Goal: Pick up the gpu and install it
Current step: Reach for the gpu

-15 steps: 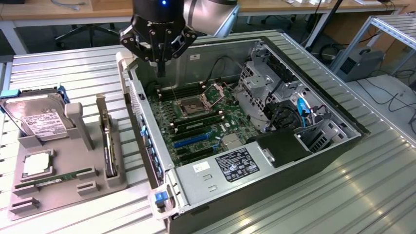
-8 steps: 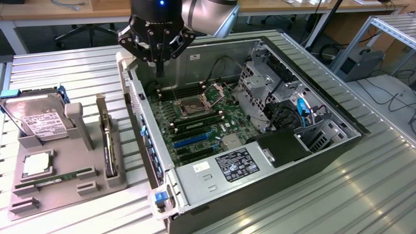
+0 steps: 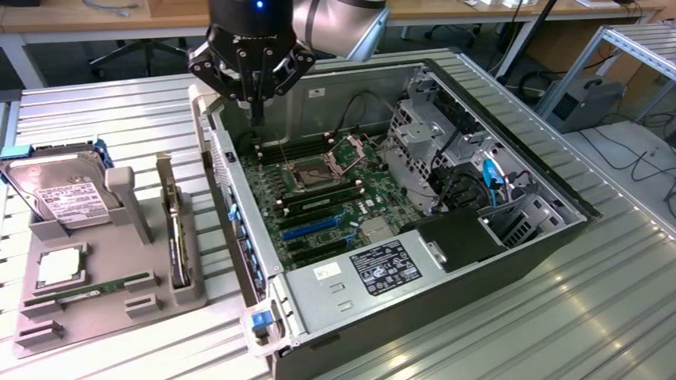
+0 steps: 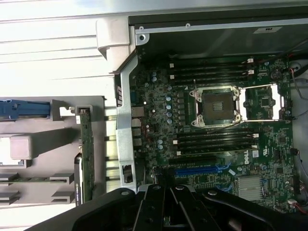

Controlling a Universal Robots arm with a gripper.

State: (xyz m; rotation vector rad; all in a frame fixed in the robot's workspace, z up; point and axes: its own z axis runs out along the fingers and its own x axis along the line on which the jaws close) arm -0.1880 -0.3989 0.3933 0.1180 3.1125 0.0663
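In the exterior view you see the gripper point(image 3: 256, 117) hanging over the far end of the open computer case point(image 3: 549, 237). Its fingers are drawn together to a narrow point and hold nothing. The gpu point(image 3: 176, 229) stands on edge in a slot of the grey tray point(image 3: 95, 317) at the exterior view's left, just beside the case wall and well apart from the gripper. On that tray you also have the hard drive point(image 3: 58, 194), whose white label is printed too small to read, and a slim RAM stick point(image 3: 90, 289) standing on its long edge. The power supply point(image 3: 385, 269) carries a black-and-white label you cannot read either, and a small white sticker point(image 3: 313, 93) sits on the case's inner wall.

In the wrist view you look straight down on the motherboard point(image 4: 159, 110), which the exterior view gives you at a slant. You can see the open CPU socket point(image 4: 215, 106), a blue expansion slot point(image 4: 202, 171), and white lettering point(image 4: 242, 157) that seems to read DELL. The gpu point(image 4: 86, 154) shows edge-on in the tray point(image 4: 48, 139), and the gripper point(image 4: 169, 190) has its fingers closed together, empty.
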